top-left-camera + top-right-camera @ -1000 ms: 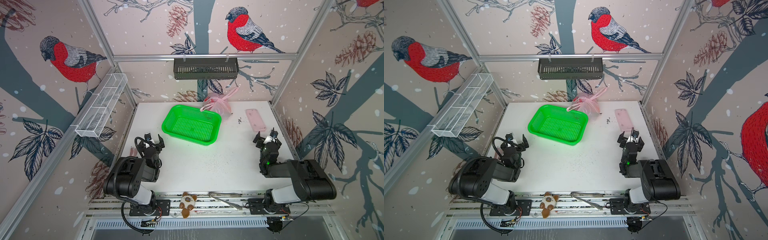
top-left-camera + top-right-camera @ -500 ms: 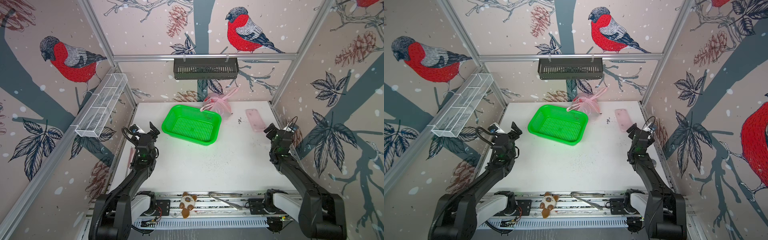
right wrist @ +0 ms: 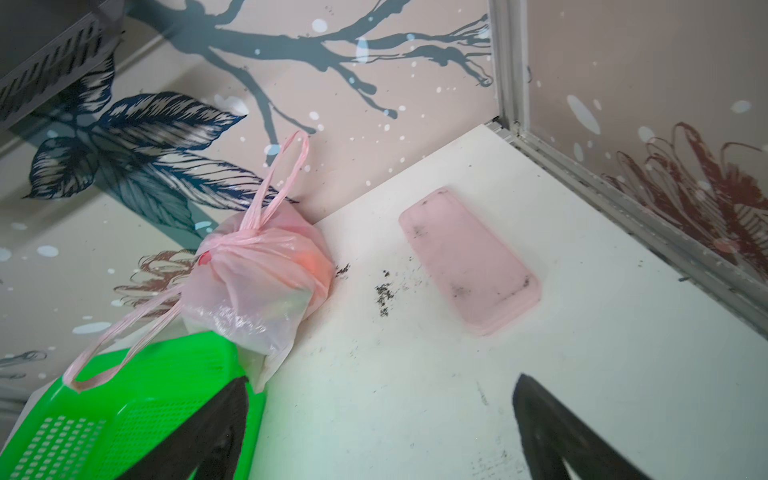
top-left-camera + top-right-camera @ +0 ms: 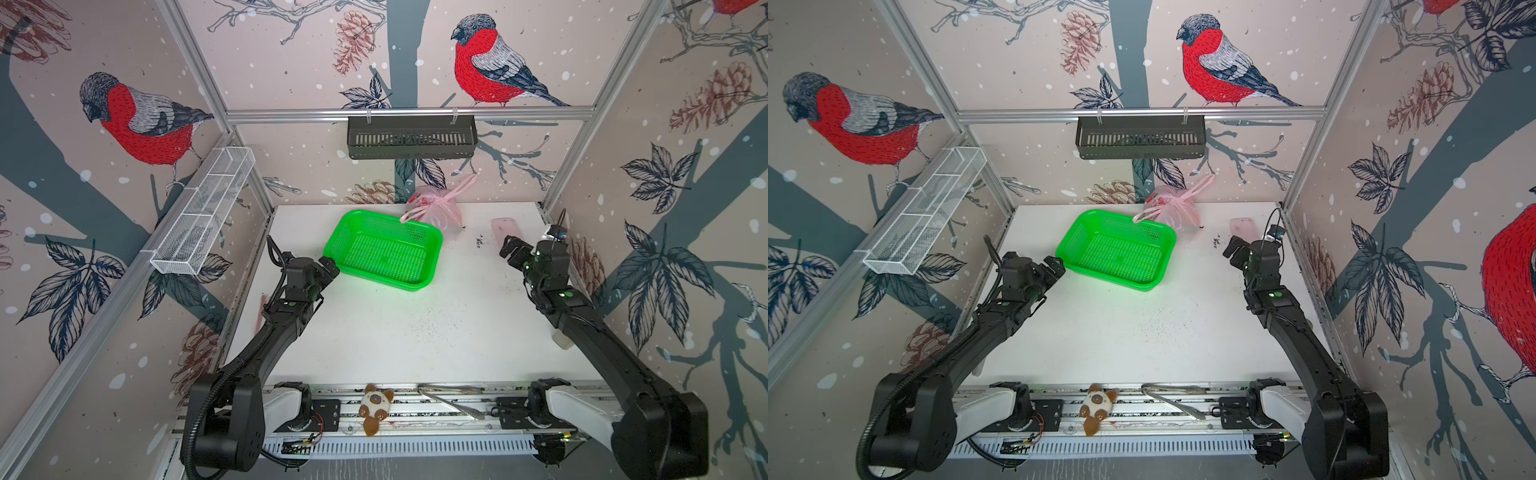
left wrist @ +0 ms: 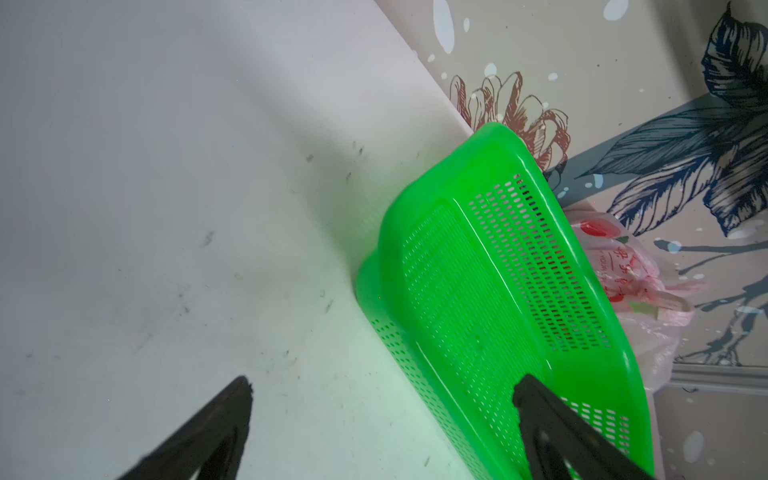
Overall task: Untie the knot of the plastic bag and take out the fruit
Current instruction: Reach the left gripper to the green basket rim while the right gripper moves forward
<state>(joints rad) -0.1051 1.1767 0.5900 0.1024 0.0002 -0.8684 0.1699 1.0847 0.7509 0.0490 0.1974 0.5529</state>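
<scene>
A: The 2 grippers?
B: Left gripper and right gripper: fingers spread wide, holding nothing.
A: The plastic bag?
B: Tied shut at the back of the table, 1 handle draped over the green basket.

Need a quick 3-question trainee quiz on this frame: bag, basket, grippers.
1. Fill in: the left gripper and the right gripper both stand ____, holding nothing.
2. True or false: the knot on the plastic bag is already undone.
3. Where does the bag sit?
A) inside the green basket
B) on the table, behind the basket
C) in the right gripper

Key: 1 open; 2 false, the handles are still tied; 3 B.
</scene>
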